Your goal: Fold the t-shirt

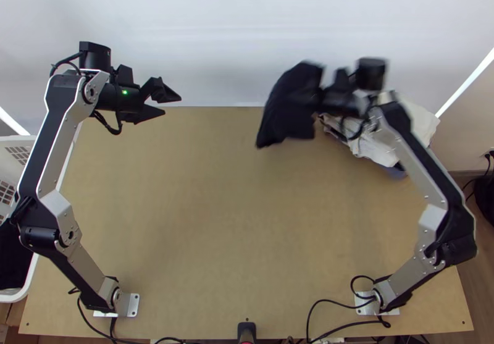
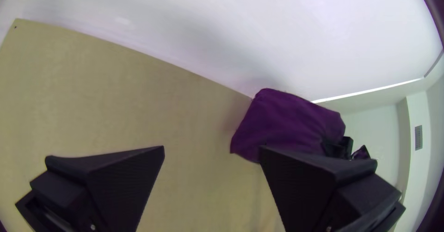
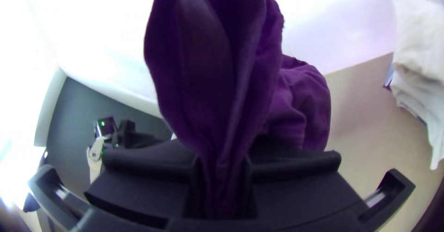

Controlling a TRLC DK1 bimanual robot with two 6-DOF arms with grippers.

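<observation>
Dangling over the counter's [image 1: 216,220] far edge, just right of the middle, is the dark t-shirt [image 1: 287,103], bunched tight where it is held and looser beyond, a bundle of soft folds! And who has it? The right gripper [image 1: 320,96], fingers pinching the cloth between them; the right wrist view gives us that squeeze close up, folds fanning out past the grip and a rounded fold bulging beside them. How the rest of the shirt is folded, I can't tell. Over to the left gripper [image 1: 172,106]: fingers spread wide, nothing between them, up by the far left corner and well apart from the shirt. Further out, a rumpled pile of white cloth [image 1: 423,121] sits at the far right corner, partly hidden behind the right arm. Out on the left flank, a white basket [image 1: 13,296] stands beside the counter, dark cloth [image 1: 13,257] inside it.
</observation>
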